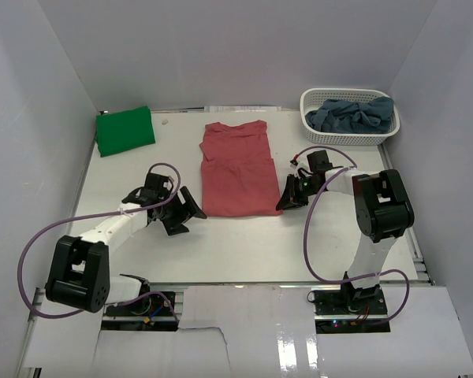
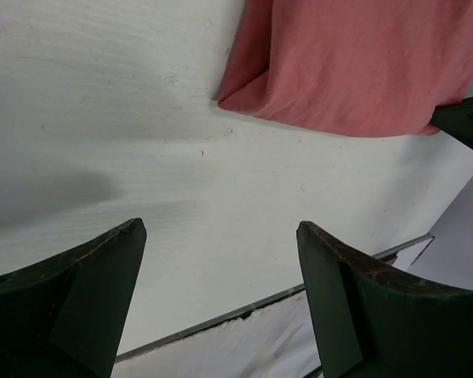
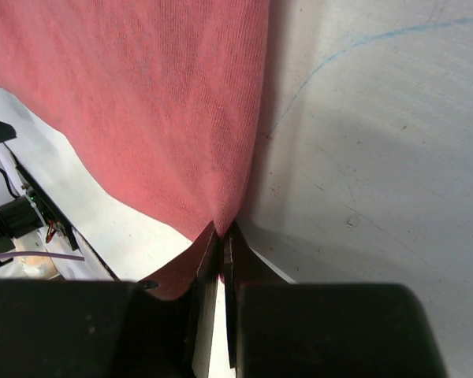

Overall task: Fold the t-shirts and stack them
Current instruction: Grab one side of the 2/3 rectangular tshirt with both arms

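At tabletop (image 1: 244, 244) centre, red shirt (image 1: 238, 169) lies partly folded, hem toward the arms; right end effector (image 1: 284, 203) clenched on its near right corner, likely to carry the next fold; left end effector (image 1: 188, 220) spread wide, empty, just beside near left corner, not touching. Far left, green shirt (image 1: 124, 131) sits folded, probably stack start; grey-blue shirts (image 1: 355, 114) wait in basket (image 1: 343, 139).

Salmon-red shirt (image 2: 355, 63): cut off by top and right edges of left wrist view, and by top and left edges of right wrist view. Its corner hidden inside pinch of right gripper (image 3: 221, 236). Grey-blue shirts (image 1: 353, 115) heaped in basket (image 1: 343, 139), upper right of top view: perhaps two, count unclear.
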Robot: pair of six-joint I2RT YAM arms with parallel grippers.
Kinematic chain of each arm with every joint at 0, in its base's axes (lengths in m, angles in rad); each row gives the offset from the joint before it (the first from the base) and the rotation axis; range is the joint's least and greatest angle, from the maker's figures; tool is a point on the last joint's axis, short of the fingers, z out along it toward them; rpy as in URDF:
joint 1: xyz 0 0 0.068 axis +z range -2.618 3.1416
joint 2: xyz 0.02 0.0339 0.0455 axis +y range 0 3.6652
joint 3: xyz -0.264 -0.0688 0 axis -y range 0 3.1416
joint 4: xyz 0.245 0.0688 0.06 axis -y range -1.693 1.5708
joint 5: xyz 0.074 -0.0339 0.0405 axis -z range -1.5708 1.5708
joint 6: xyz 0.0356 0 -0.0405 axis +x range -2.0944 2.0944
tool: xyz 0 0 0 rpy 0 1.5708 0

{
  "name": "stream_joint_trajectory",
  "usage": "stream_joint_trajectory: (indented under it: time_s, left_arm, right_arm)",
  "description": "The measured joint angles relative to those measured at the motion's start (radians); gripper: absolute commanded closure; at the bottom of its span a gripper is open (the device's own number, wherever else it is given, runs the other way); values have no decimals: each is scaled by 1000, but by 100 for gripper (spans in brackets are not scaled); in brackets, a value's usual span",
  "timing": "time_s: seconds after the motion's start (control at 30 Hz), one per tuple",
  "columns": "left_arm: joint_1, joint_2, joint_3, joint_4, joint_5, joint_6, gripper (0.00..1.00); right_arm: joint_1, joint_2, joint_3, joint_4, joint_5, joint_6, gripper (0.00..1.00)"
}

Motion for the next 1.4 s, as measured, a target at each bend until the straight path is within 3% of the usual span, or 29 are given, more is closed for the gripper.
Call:
stream_joint_trajectory:
  time_s: [0.43,0.93,1.2,1.4]
  left_arm:
    - [3,31,-191,346,57,-279,15]
    - [6,171,-210,628,90,-456,24]
    - [6,194,-231,700,84,-495,29]
    - [5,198,-232,702,53,-507,38]
  right_arm:
    - [0,0,0,0,-8,0,90]
    - [0,0,0,3,-14,0,89]
    - [0,0,0,8,-19,1,89]
    - [0,0,0,8,-22,1,89]
